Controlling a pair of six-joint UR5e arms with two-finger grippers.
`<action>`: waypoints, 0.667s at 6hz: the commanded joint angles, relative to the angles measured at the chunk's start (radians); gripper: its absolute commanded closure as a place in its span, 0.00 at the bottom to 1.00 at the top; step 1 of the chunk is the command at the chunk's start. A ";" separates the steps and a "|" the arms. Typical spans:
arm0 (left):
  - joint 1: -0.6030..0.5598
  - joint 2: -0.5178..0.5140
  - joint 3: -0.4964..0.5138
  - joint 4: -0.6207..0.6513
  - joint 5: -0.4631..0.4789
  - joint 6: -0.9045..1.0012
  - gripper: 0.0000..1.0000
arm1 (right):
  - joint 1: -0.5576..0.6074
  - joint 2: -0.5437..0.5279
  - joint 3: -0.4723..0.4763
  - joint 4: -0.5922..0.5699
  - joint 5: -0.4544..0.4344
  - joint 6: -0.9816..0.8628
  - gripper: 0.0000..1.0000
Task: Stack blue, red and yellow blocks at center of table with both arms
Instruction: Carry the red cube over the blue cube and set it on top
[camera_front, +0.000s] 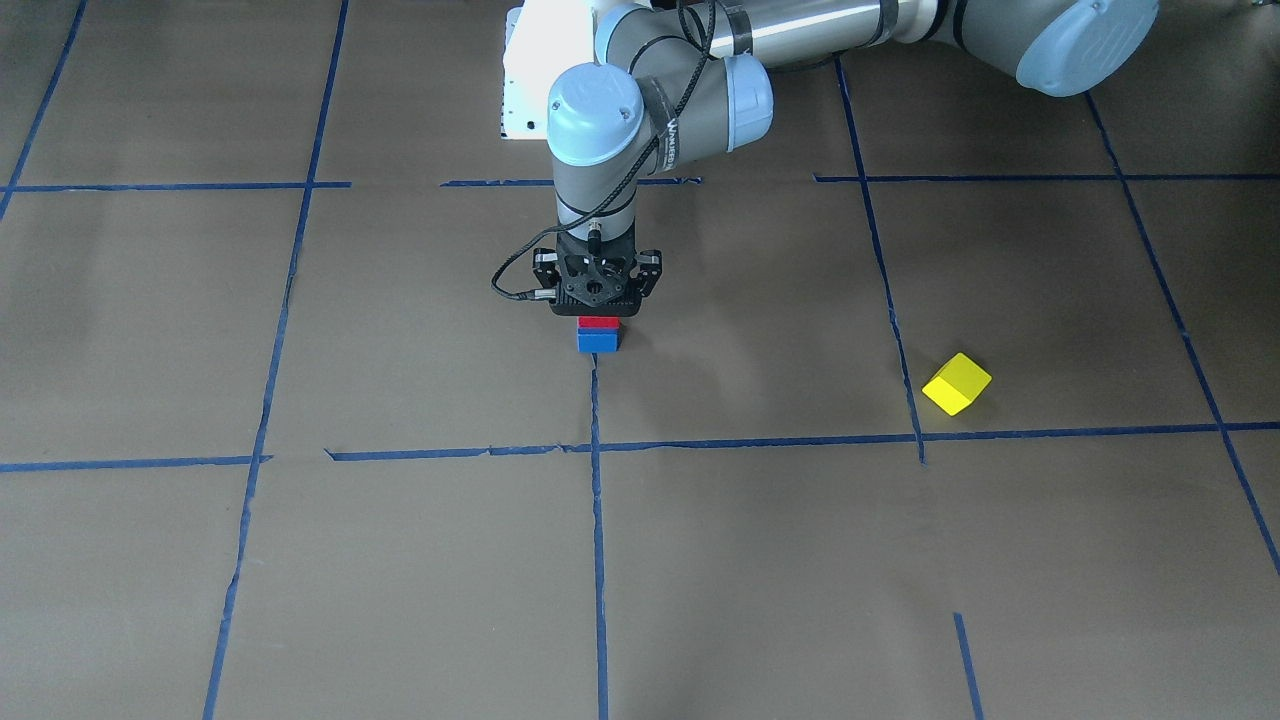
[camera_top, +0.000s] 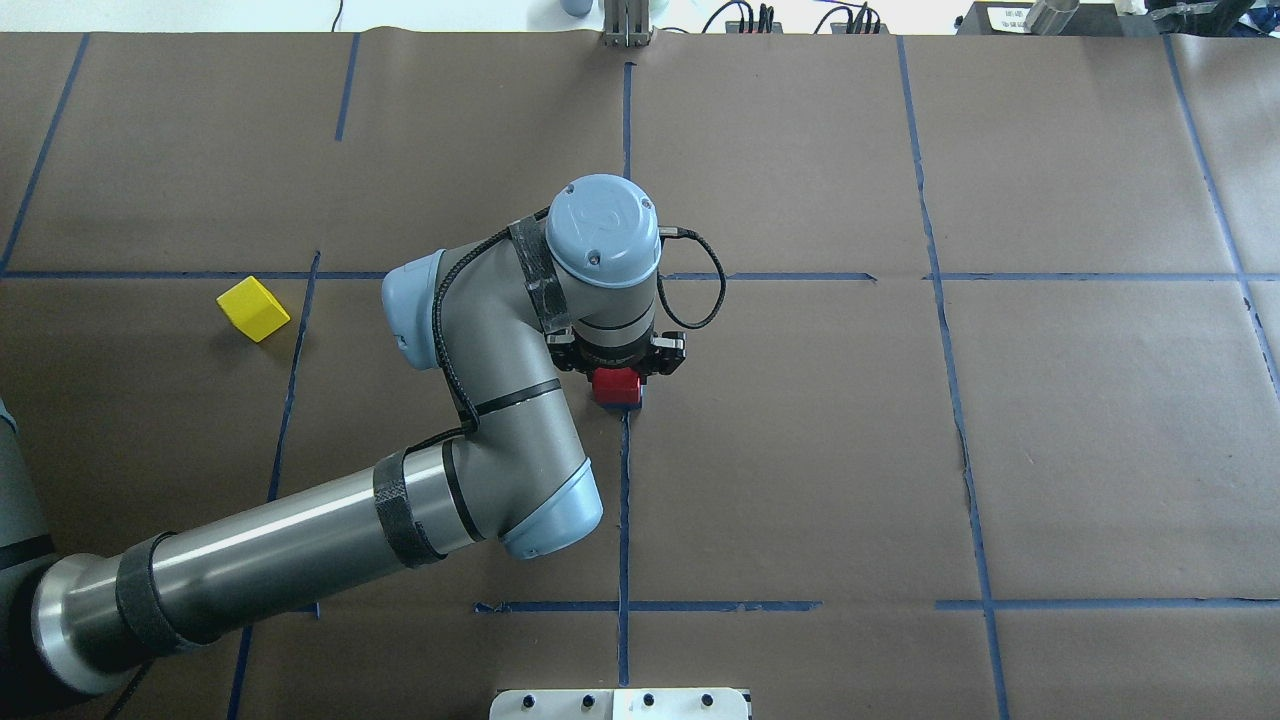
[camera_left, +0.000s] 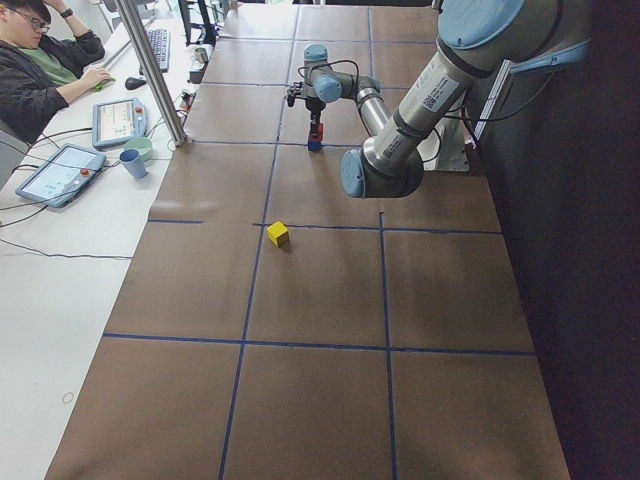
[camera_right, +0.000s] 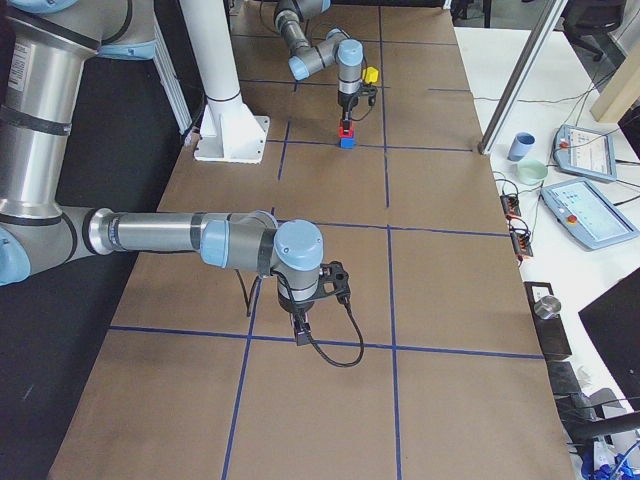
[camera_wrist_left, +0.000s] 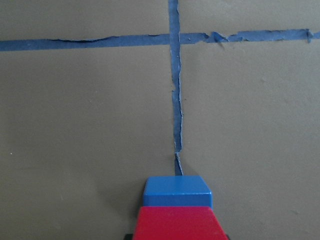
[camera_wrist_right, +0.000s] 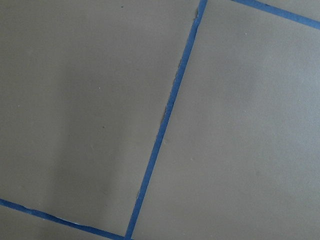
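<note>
The red block (camera_front: 598, 322) sits on the blue block (camera_front: 598, 342) at the table's centre, on a blue tape line. My left gripper (camera_front: 598, 316) points straight down and is shut on the red block (camera_wrist_left: 177, 224), which rests on the blue block (camera_wrist_left: 176, 191). From overhead the red block (camera_top: 616, 385) shows under the left gripper (camera_top: 617, 376). The yellow block (camera_front: 957, 383) lies alone on my left side (camera_top: 253, 309). My right gripper (camera_right: 300, 332) hovers low over bare table, far from the blocks; I cannot tell whether it is open or shut.
Brown paper covers the table (camera_top: 800, 450), with a grid of blue tape lines. A white base plate (camera_top: 620, 703) sits at the near edge. An operator (camera_left: 40, 70) with tablets and cups sits beyond the table's far side.
</note>
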 joint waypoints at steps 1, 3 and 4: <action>0.000 -0.003 -0.012 -0.008 -0.001 0.002 0.23 | 0.000 0.001 -0.001 0.000 0.000 0.000 0.00; -0.008 -0.009 -0.015 -0.008 0.000 0.005 0.04 | 0.000 0.001 -0.001 0.000 0.000 0.000 0.00; -0.040 -0.009 -0.035 0.001 -0.001 0.016 0.01 | 0.000 0.001 -0.001 0.000 0.000 0.000 0.00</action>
